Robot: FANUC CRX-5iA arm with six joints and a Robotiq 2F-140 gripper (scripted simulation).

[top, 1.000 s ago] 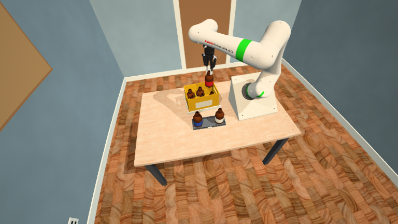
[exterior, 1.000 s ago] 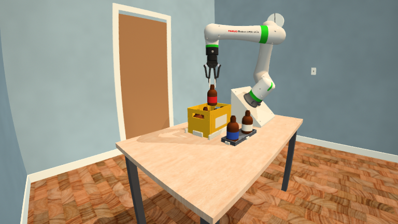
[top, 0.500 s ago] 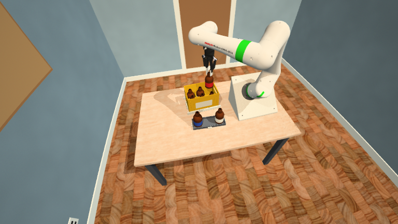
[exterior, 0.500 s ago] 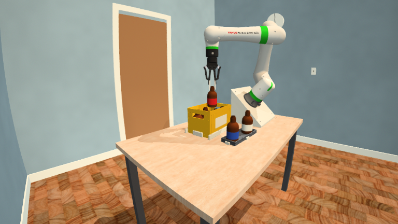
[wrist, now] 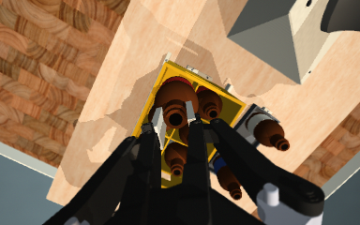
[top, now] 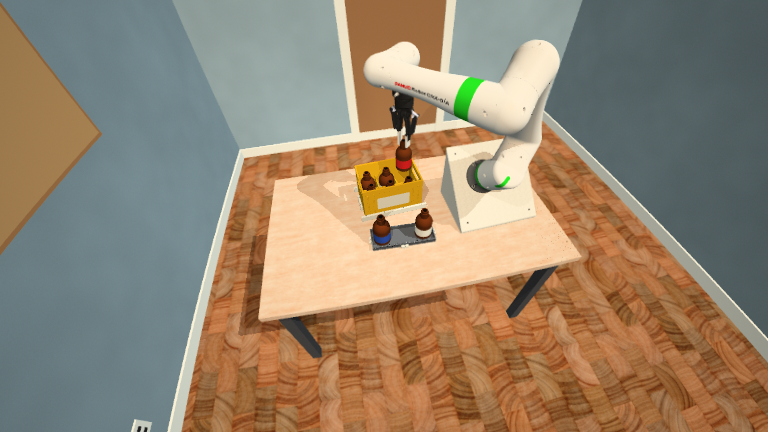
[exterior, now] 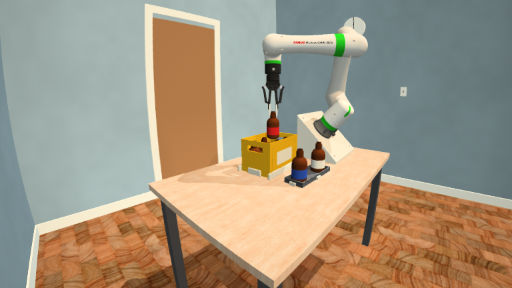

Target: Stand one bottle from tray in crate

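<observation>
My gripper (top: 404, 141) is shut on the neck of a brown bottle with a red label (top: 403, 158). It holds the bottle upright, partly lowered into a back cell of the yellow crate (top: 389, 186). The bottle's label stands above the crate rim in the exterior view (exterior: 273, 129). In the wrist view the fingertips grip the bottle mouth over the crate (wrist: 197, 122). Several other brown bottles stand in the crate cells (top: 377, 178). Two bottles stand on the dark tray (top: 403, 236): one with a blue label (top: 381, 230) and one with a white label (top: 423, 224).
The robot's white base block (top: 487, 186) stands on the table right of the crate. The tray lies just in front of the crate. The wooden table (top: 407, 252) stands on a parquet floor, with a door behind.
</observation>
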